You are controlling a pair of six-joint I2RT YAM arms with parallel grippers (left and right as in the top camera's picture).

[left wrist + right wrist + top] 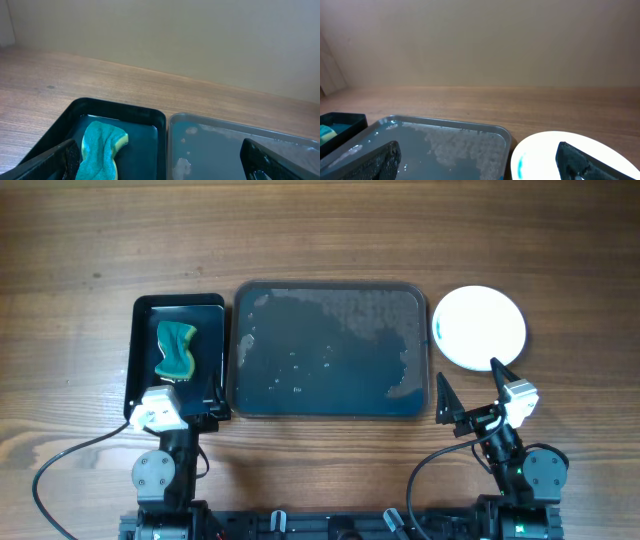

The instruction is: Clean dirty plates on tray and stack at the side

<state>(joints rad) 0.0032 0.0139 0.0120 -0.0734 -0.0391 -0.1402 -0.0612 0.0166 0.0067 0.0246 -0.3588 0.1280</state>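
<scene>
On the wooden table [320, 230], the large grey tray [330, 360] lay in the middle with no plates on it, only a wet, soapy film [370, 315] across its floor. Just beside its right rim, on the bare wood, sat a round white plate [485, 328]. From above I could not tell whether it was a single plate or the top of a stack. A small blue-green mark [437, 330] showed near its left edge, so the top surface seemed not quite clean.

To the left, touching the big tray's side, a small black tray [180, 300] held a teal sponge [176, 350], which nothing was gripping.

The left gripper [178, 398] hung over the near end of the small tray, fingers spread wide and holding nothing. The right gripper [475, 385] hovered just short of the plate, also spread wide and holding nothing.

I judged the task finished or nearly so: the tray was cleared and the plate set aside. At most the leftover mark wanted one more wipe.
</scene>
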